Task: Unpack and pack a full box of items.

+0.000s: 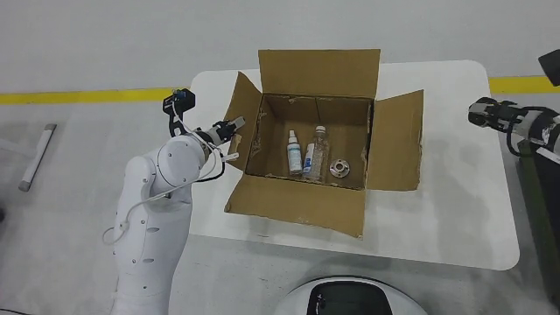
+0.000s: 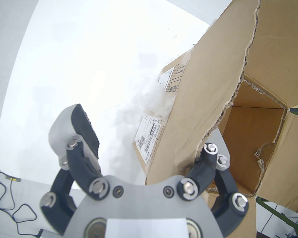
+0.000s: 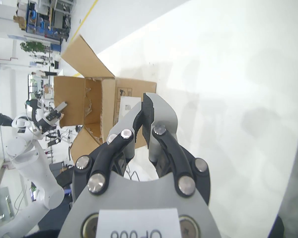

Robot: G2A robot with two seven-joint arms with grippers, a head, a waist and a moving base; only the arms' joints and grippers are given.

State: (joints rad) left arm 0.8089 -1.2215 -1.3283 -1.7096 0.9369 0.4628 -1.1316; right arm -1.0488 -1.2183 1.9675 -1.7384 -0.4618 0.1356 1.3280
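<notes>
white table (image 1: 437,223) w/ brown cardboard box (image 1: 297,203), flaps open, torn edges

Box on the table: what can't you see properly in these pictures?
Top view: the round thing beside the two bottles is too small to name.
Left wrist view: the torn flap half hides one of the fingers and everything inside.
Right wrist view: the cardboard box wall hides what's inside.
</notes>
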